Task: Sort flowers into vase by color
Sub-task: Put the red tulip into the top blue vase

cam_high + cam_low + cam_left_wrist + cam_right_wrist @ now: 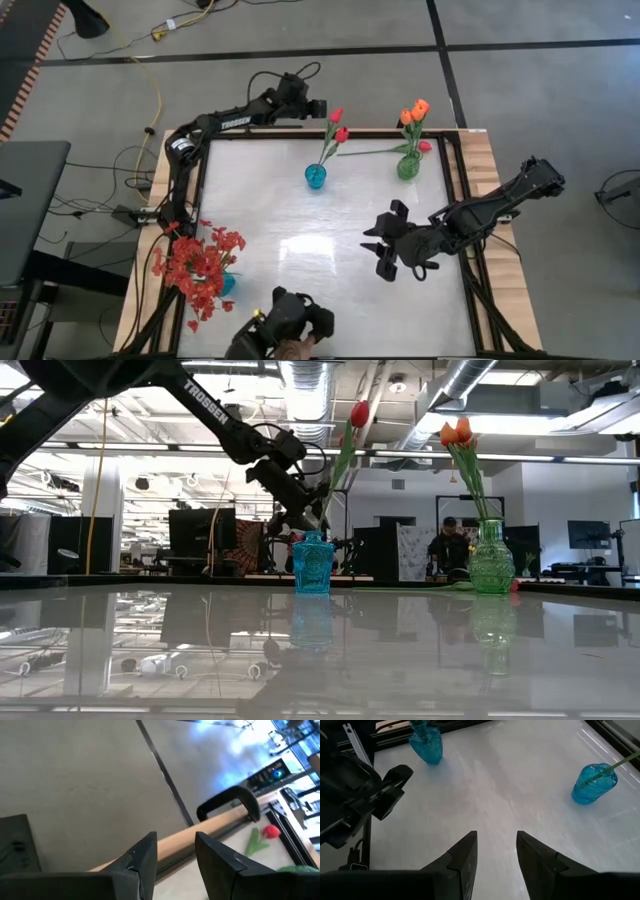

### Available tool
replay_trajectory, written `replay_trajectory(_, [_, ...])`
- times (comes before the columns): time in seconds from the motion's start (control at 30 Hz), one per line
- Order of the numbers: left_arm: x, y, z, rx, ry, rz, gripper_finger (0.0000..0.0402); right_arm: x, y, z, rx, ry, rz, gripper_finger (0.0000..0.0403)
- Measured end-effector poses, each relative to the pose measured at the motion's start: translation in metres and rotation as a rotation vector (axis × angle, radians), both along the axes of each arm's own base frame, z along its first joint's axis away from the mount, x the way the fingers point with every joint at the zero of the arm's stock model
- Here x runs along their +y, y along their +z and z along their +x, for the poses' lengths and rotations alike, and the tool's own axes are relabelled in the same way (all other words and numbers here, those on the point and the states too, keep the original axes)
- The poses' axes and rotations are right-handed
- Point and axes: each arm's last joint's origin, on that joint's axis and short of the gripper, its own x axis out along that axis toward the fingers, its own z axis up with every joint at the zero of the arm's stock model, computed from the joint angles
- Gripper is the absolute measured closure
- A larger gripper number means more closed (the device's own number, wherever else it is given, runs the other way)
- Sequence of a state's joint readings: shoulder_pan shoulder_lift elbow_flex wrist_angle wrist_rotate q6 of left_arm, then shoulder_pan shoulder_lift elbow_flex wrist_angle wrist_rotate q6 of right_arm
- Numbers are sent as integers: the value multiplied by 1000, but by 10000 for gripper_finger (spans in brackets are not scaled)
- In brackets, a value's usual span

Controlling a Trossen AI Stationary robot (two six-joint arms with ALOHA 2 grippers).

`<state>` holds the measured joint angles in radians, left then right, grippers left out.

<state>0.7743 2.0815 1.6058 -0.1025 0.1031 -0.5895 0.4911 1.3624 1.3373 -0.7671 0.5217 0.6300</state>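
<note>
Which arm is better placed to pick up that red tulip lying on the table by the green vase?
Probably the right: its open gripper hovers on the green vase's side, near the lying red tulip. The left gripper sits beyond the far edge.

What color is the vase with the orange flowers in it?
Green. The vase shows best in the low view.

Only readable text: "TROSSEN" in white capitals on the left arm's dark link [212,405], low view, running toward 4 o'clock. The same arm [236,122] carries small white lettering in the high view, also reading "TROSSEN". Nothing else legible.
</note>
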Motion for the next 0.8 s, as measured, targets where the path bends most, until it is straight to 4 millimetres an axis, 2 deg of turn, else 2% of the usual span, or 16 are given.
replay_trajectory(0.13, [-3,0,3,16,24,15,283,0,0,0,-1,2,-2,241])
replay_trajectory(0.3, [-18,0,17,49,30,64,283,0,2,2,-22,3,5,241])
replay_trajectory(0.53, [-40,0,34,159,-80,179,284,-3,3,5,-43,-13,16,241])
replay_trajectory(0.67, [-41,5,26,275,-135,165,284,-16,2,9,-29,-61,8,241])
replay_trajectory(0.8, [-36,33,12,361,-164,174,284,-34,2,15,-16,-112,12,241])
